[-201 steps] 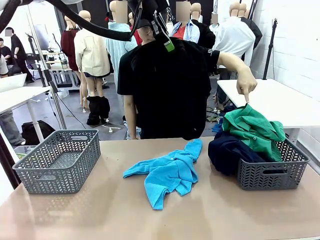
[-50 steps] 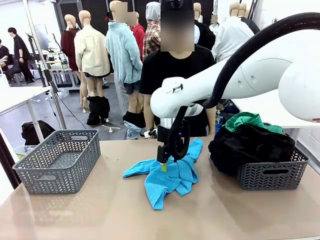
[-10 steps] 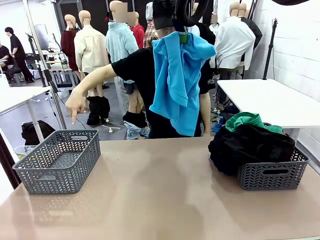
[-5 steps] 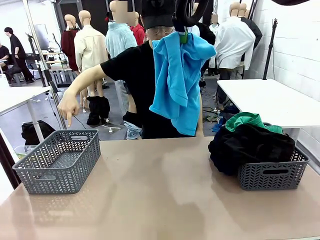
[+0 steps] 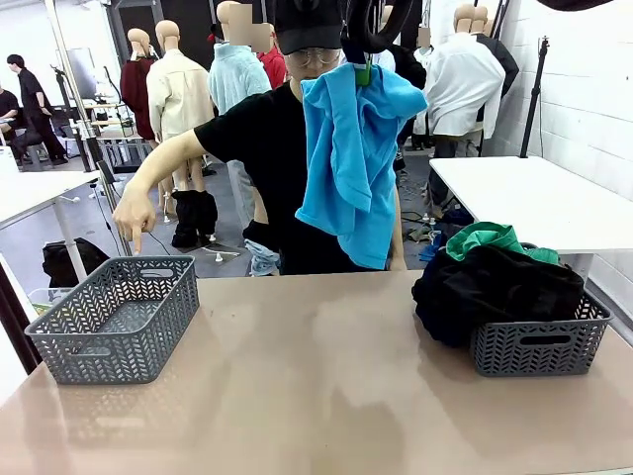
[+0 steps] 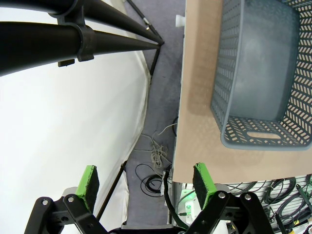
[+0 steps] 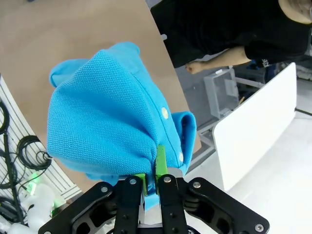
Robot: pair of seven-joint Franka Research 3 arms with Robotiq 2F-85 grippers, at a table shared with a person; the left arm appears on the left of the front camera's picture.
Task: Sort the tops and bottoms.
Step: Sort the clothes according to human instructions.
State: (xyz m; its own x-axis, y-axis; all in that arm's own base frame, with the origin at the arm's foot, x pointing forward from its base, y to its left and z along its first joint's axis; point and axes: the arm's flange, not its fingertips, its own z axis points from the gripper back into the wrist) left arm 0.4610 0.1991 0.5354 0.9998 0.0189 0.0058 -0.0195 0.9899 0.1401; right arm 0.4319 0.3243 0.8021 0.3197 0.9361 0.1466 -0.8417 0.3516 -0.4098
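Green-padded fingers of the right claw [image 7: 155, 183] are pinched together on the sky-blue shirt [image 5: 351, 158], gripping it beside its buttoned placket. In the front view this claw [image 5: 364, 69] is high above the tabletop [image 5: 316, 386], and the shirt hangs from it in loose folds, clear of the surface, in front of a person in black. The left claw [image 6: 146, 183] has its jaws spread wide with nothing between them, looking down past the tabletop's edge at the empty grey basket [image 6: 258, 73]. The person's hand [image 5: 134, 213] points a finger down over that basket [image 5: 119, 317]. On the right, a second grey basket [image 5: 539, 341] holds the heaped bottoms: black cloth [image 5: 495, 287] spilling over its rim, emerald green [image 5: 485, 237] on top.
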